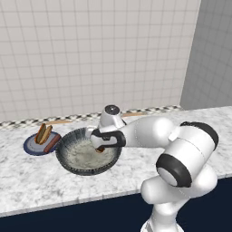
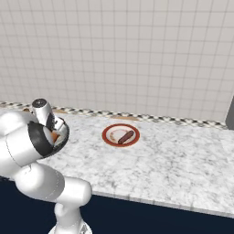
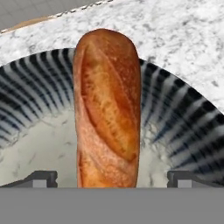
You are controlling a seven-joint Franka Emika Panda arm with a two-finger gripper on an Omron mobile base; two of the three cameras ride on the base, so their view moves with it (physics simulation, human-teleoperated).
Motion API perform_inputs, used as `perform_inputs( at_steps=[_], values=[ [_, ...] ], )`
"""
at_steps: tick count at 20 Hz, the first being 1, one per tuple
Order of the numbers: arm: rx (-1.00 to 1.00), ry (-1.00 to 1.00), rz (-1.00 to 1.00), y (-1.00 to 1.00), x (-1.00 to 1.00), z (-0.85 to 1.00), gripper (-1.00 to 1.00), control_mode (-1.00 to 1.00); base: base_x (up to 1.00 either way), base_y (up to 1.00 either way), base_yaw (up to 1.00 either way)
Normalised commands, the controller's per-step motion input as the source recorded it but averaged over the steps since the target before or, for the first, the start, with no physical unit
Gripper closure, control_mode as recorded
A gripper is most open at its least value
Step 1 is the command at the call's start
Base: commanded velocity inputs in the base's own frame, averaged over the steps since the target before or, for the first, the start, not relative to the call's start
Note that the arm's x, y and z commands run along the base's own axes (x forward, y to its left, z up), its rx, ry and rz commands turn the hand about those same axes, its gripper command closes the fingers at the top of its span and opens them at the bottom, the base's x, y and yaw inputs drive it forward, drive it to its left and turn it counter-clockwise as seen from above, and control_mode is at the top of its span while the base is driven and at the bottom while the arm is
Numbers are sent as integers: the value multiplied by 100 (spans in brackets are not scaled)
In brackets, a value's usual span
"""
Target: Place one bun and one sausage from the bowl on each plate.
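The bowl [image 1: 72,166] stands on the counter, dark ribbed rim around a pale speckled inside [image 3: 35,148]. One bun [image 3: 107,105] lies in it, golden brown and long. My gripper [image 3: 111,180] reaches down into the bowl [image 2: 64,132] and is open, one fingertip [image 3: 41,179] on each side of the bun's near end, apart from it. The gripper [image 1: 102,146] hangs over the bowl's right half. Left of the bowl, the dark blue plate [image 1: 31,147] carries a bun [image 1: 42,132] and a sausage [image 1: 52,142]. The white red-rimmed plate [image 2: 108,136] holds a sausage [image 2: 126,136].
A tiled wall [image 1: 90,54] backs the marble counter [image 1: 36,181], with a patterned strip along its foot. The counter's front edge runs close below the bowl. Wide bare marble [image 2: 183,155] stretches right of the white plate.
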Motion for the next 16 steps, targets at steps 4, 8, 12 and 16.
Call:
perform_inputs(
  at_steps=[4, 8, 12, 16],
  values=[
    [0, 0, 0, 0, 1, -10, -100, -100, 0, 0, 0],
    [0, 0, 0, 0, 2, -14, -100, -100, 0, 0, 0],
    [0, 0, 0, 2, 8, -19, -100, -100, 0, 0, 0],
    [0, 0, -2, 8, 19, -5, -100, -100, 0, 0, 0]
  ],
)
